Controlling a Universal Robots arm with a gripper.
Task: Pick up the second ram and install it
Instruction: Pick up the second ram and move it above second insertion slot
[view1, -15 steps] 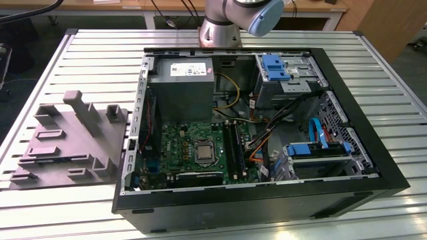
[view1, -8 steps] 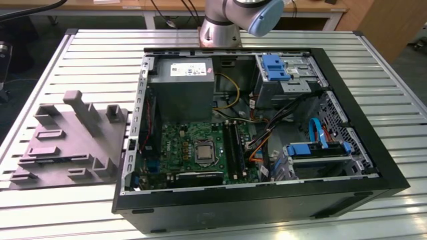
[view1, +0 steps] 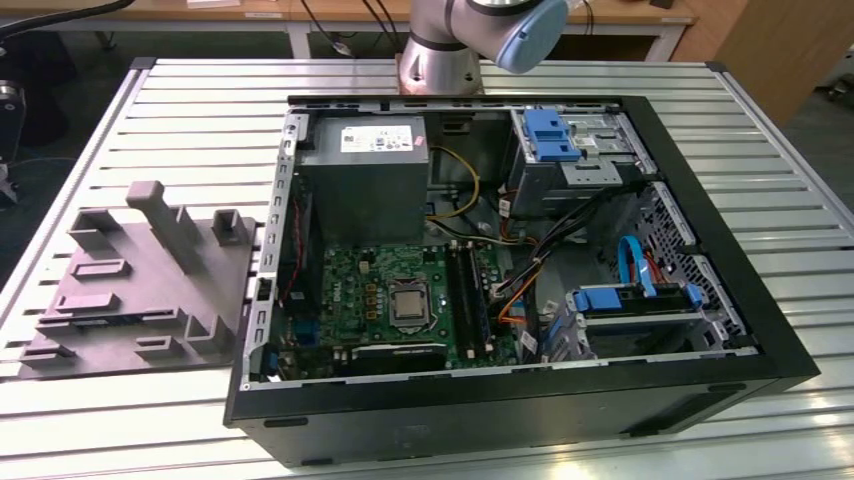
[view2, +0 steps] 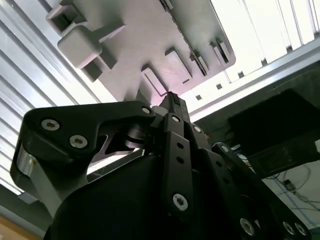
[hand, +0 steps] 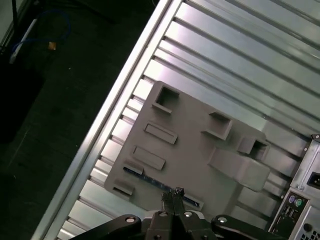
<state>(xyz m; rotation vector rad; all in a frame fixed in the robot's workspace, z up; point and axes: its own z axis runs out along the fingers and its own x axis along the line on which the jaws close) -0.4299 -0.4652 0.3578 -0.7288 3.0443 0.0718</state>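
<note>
At nine o'clock of the computer case (view1: 507, 405) in the exterior view: grey tray (hand: 197, 145) on the slatted surface (hand: 240, 55) — second ram (hand: 147, 179) slotted along its edge, long axis crossing just ahead of the pincer (hand: 173, 193); pincer clenched, empty.

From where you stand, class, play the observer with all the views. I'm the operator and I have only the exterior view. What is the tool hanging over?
Observer: In the first wrist view the tool hangs over an edge of the grey tray.
Operator: Is the second ram in it?
Observer: It looks like it is. In that view the second ram, a dark strip, lies in the tray and runs behind the fingertips. I can't tell whether they touch it.
Operator: Are the fingers open?
Observer: In the second wrist view the fingers look closed together and point at the tray.
</note>
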